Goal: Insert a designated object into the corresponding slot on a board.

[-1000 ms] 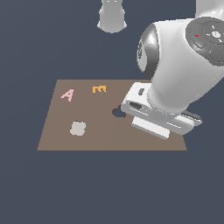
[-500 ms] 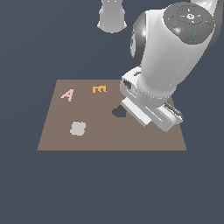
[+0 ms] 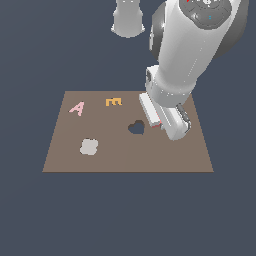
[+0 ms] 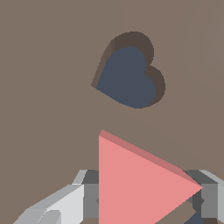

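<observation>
The brown board (image 3: 125, 155) lies flat, and it fills the wrist view (image 4: 43, 65). My gripper (image 3: 160, 124) hangs low over the board, just to the exterior view's right of the dark heart cutout (image 3: 136, 127). In the wrist view the gripper (image 4: 148, 199) is shut on the salmon-red triangle (image 4: 135, 179), with one finger (image 4: 85, 197) on each side. The triangle is held above the board, beside the heart cutout (image 4: 129, 78). The triangle slot is hidden under the arm and triangle. Only a dark patch (image 4: 197, 218) shows by one finger.
A pink letter A (image 3: 77, 107) and an orange letter E (image 3: 113, 102) sit at the board's far side. A grey rounded blob (image 3: 89, 146) lies near its front, on the exterior view's left. A grey robot base (image 3: 128, 17) stands beyond the board.
The arm has swung more upright, and the hand has shifted slightly toward the exterior view's left and the far side. The heart cutout is now fully uncovered.
</observation>
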Robot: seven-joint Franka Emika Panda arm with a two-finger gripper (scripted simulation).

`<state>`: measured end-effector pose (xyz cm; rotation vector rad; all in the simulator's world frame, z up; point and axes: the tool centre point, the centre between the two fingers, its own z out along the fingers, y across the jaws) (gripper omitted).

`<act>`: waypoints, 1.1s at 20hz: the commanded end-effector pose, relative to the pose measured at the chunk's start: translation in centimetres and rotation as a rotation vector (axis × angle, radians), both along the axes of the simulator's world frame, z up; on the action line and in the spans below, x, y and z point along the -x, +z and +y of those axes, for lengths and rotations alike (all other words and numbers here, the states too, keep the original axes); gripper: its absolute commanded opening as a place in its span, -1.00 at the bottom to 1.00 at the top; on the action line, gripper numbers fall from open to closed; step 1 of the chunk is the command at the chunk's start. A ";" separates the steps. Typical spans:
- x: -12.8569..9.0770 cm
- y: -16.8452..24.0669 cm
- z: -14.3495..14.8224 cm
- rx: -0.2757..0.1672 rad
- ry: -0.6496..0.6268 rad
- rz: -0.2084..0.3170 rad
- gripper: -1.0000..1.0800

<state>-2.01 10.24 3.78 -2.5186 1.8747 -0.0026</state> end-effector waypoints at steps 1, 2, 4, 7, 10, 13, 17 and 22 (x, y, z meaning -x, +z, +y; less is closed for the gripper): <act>1.0 0.1 0.2 0.000 -0.102 -0.001 -1.00; 1.4 0.1 0.3 -0.001 -0.141 -0.001 -1.00; 2.1 0.1 0.6 -0.001 -0.219 -0.001 -1.00; 3.1 0.1 1.1 -0.001 -0.332 -0.001 -1.00; 4.0 0.1 1.7 -0.001 -0.436 -0.001 -1.00; 4.7 0.2 2.3 -0.001 -0.527 -0.001 -1.00; 5.4 0.2 3.0 -0.002 -0.627 -0.001 -1.00; 5.9 0.2 3.8 -0.002 -0.722 -0.001 -1.00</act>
